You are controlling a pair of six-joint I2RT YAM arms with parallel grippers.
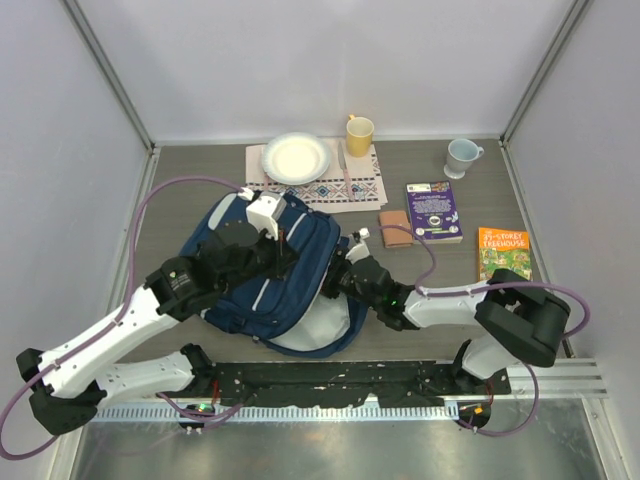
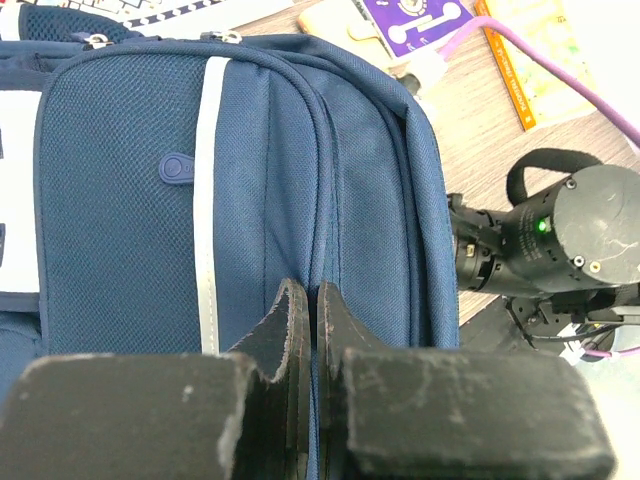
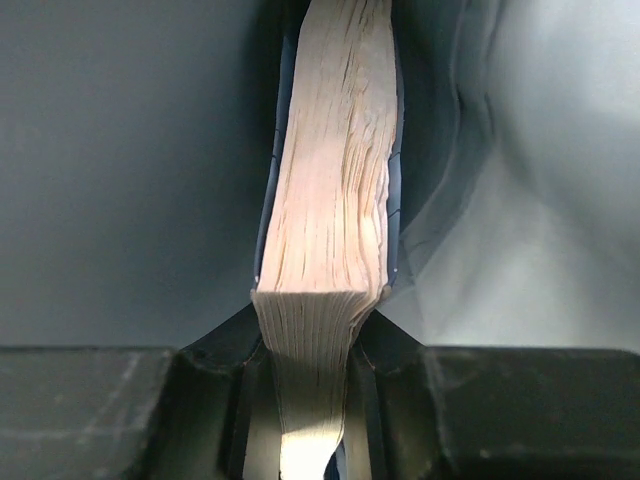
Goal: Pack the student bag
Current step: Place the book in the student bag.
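Find the student bag [image 1: 285, 275] lying flat, centre-left on the worktop [image 1: 490, 200], between the two arms.

Progress, as a judgement: packing under way, nowhere near done.
- See one book [image 3: 330, 200] already inside the bag's mouth, page edges facing the right wrist camera, grey lining on both sides. Not yet let go.
- Count three items left outside, right of the bag: purple book [image 1: 434, 212]; small tan notebook [image 1: 396, 228] just beside it; green-and-orange Treehouse book [image 1: 503, 253] nearer the right edge, apart from the other two.
- Note at the far side a white plate [image 1: 296, 158] on a patterned placemat [image 1: 345, 188], a yellow mug [image 1: 359, 133] and a pale mug [image 1: 462, 156]. Cannot tell whether these belong in the bag.
- Cannot tell the zip's state beyond the gap taking the book.

Likely left to do: release this book, fetch the rest, close up.

Claws:
- Read the left claw [image 2: 308, 300] as fully closed, tips pressed together on a ridge of navy fabric at the seam behind the front pocket. Seems to pinch that fold, probably to hold the bag open or steady.
- Read the right claw [image 3: 312, 320] as part-open and clamped on the book, one jaw against each cover near the lower end of the page block. Reaches into the bag from its right side.
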